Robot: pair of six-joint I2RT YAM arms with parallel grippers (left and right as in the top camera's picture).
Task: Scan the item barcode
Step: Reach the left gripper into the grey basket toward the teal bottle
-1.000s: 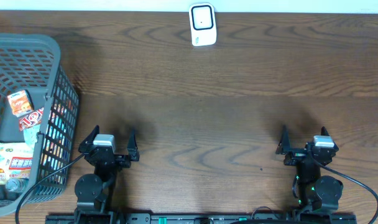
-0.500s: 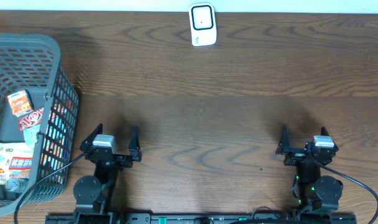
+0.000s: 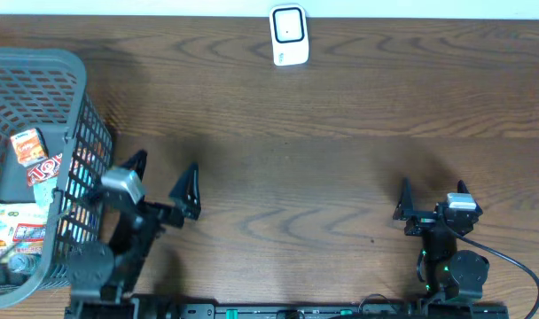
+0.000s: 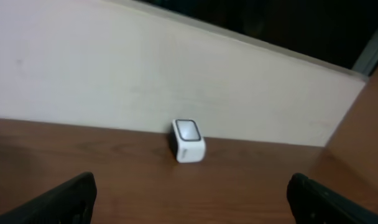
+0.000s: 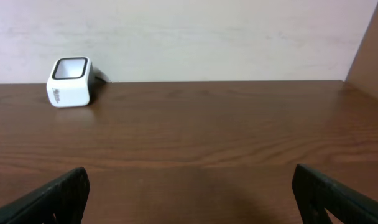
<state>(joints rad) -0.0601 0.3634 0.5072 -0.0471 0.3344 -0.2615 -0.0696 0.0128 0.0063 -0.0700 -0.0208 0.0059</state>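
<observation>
Left fingers [image 3: 190, 190] spread wide, holding nothing, just beside basket [image 3: 90, 146] wall, right fingers [image 3: 404, 197] spread wide, holding nothing, over worktop [image 3: 323, 133] near front edge, packets [image 3: 28, 146] inside basket at left side, scanner [image 3: 288, 35] at far edge, well apart from both.

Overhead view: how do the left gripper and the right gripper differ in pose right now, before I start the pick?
The left gripper stands close beside the basket; the right gripper stands over the right side of the table, far from the basket. The left gripper is twisted askew, and its wrist view shows the scanner on a slanted table; the right gripper sits square, its view level. Both are open and hold nothing.
</observation>
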